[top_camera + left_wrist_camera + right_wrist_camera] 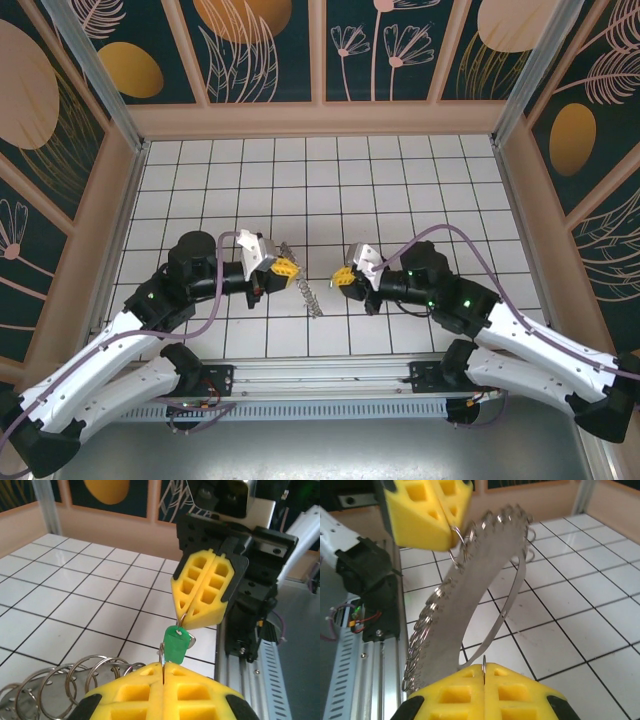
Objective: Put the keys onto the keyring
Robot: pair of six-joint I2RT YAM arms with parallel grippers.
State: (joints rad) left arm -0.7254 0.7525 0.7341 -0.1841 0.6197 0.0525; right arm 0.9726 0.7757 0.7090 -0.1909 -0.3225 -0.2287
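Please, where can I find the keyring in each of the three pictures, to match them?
Top external: the keyring is between the two hands, just below centre.
Left wrist: its wire rings are at bottom left.
Right wrist: its metal band crosses the middle.
Shared landmark: the left hand, yellow-fingered, pinching one ring.

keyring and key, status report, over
Left end effector shut on a keyring loop. Right end effector shut on the green key, by its ring. Key hangs between the tips, threading unclear. No obstacle seen.
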